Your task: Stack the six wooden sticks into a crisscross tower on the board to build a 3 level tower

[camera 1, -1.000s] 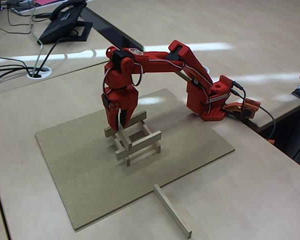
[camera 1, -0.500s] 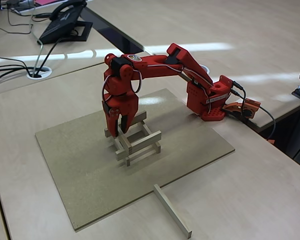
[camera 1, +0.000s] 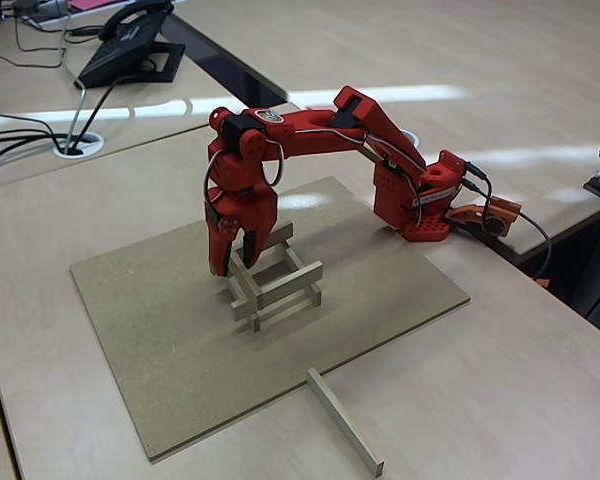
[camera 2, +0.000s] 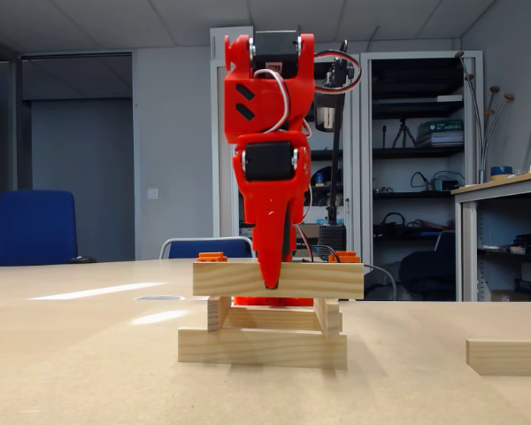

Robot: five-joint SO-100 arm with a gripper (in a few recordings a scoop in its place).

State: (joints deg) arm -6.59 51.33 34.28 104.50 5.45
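The sticks of the tower (camera 1: 270, 275) were pale bare wood, matt, with grain lines plain on the near faces in a fixed view (camera 2: 279, 280), and the loose stick (camera 1: 345, 420) near the board's edge looked the same. The board (camera 1: 170, 340) was a dull, speckled brownish fibreboard, rougher-looking than the smoother, paler desk (camera 1: 500, 380), which gave soft sheen where light struck it. The gripper (camera 1: 235, 255) and arm were red plastic with a faint satin shine.

Hand (camera 1: 233, 262) spread above the tower (camera 1: 268, 275) (one stick (camera 1: 345, 420) apart).
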